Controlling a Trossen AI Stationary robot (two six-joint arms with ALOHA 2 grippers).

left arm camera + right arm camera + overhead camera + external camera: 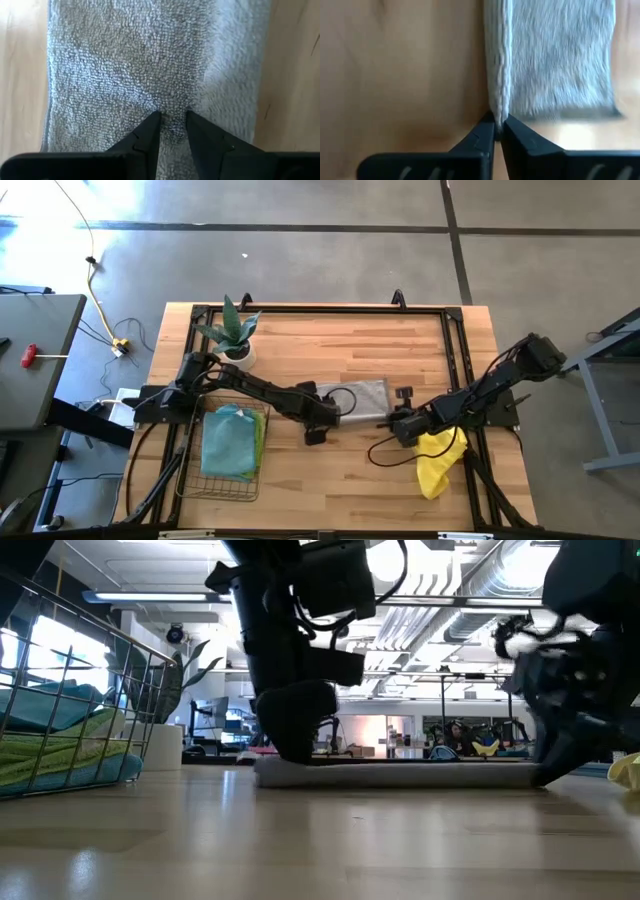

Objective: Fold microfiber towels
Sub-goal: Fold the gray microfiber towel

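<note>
Wooden table (330, 470) held a grey towel (362, 395) folded flat at its middle. Left gripper (172, 117) pressed down on it, fingers partly open. Right gripper (498, 122) had clamped the towel's corner edge.

Bright daylight falls on the table (350, 470) from above; soft shadows lie beneath the arms. In the low view, ceiling lights (150, 597) glare, leaving the arms as dark silhouettes. The near tabletop blurs.
</note>
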